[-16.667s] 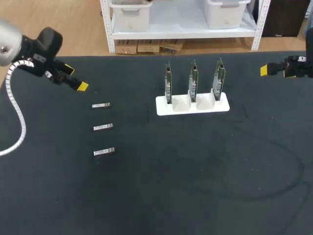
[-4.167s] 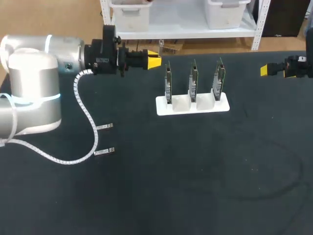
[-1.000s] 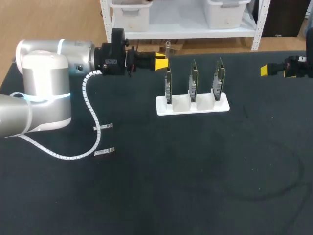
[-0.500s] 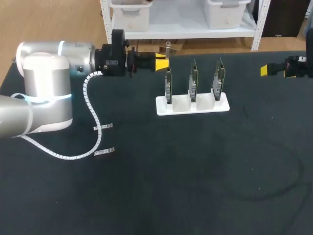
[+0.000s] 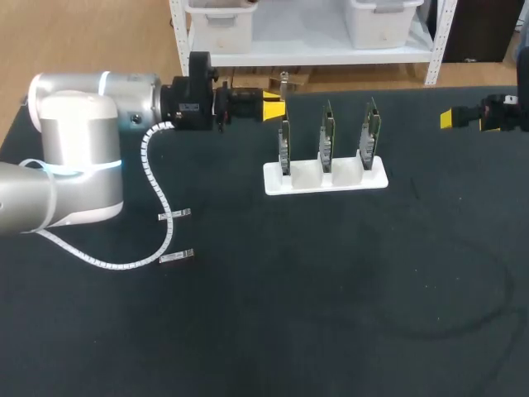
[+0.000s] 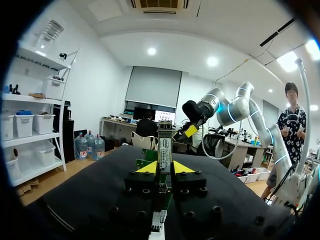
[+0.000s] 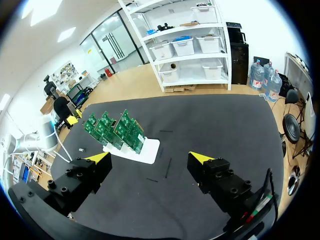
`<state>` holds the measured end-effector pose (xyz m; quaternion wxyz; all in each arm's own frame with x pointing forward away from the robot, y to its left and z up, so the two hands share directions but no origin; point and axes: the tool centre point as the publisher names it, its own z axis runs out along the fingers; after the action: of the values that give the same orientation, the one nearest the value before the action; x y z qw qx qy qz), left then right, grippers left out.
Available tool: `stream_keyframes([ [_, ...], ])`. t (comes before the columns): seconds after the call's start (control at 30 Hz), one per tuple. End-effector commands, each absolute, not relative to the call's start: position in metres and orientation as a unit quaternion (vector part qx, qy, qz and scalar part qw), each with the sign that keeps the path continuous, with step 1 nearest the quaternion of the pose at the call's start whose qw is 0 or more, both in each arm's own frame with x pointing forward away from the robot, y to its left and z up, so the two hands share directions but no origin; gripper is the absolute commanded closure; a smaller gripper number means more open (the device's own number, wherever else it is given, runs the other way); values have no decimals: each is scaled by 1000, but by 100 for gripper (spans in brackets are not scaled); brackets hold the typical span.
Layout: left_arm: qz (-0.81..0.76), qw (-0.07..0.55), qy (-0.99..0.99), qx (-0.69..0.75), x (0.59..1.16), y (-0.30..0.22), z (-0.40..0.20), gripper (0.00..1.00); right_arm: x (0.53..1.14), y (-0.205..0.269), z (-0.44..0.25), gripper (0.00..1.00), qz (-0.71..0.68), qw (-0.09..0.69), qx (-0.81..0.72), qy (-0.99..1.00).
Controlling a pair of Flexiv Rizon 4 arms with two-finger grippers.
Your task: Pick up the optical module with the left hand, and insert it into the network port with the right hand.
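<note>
The left gripper (image 6: pixel 164 167) is clamped on the module (image 6: pixel 164 147), which stands upright between the yellow tips with most of its length sticking out past them. From above, that gripper sits just behind the leftmost of three cards (image 5: pixel 285 141) standing in the white stand (image 5: pixel 324 177), close to the card's top edge but, as far as I can see, not touching it. The right gripper (image 7: pixel 149 158) hangs well off to the far side of the table (image 5: pixel 331 314), its fingers wide apart with nothing between them. Two spare modules (image 5: pixel 172 216) lie flat on the cloth near the left arm's cable.

The worry, to my eye, is the hand-over. The module is small and smooth-looking, so when the right fingers take the free end there is little room. If the left lets go a touch early, or the right closes off-centre, it could twist or drop among the cards. The left gripper is also very near that first card, and a sideways nudge could knock the card or shift the stand, which looks light and only rests on the cloth. I can't make out the port from here, so lining up is a guess: a module tilted in the grip would jam at the mouth and push the card over rather than slide in
</note>
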<state>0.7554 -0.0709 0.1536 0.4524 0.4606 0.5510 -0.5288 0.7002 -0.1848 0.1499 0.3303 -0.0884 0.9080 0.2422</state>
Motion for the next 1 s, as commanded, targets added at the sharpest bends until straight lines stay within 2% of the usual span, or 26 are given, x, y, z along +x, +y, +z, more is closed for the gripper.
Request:
stream_keyframes([
  [0.03, -531, 451, 551, 461, 758, -73, 152, 100, 700, -185, 150, 0, 241, 330, -88, 908],
  [1.0, -530, 452, 548, 463, 760, -75, 153, 100, 700, -185, 150, 0, 241, 330, -88, 908],
])
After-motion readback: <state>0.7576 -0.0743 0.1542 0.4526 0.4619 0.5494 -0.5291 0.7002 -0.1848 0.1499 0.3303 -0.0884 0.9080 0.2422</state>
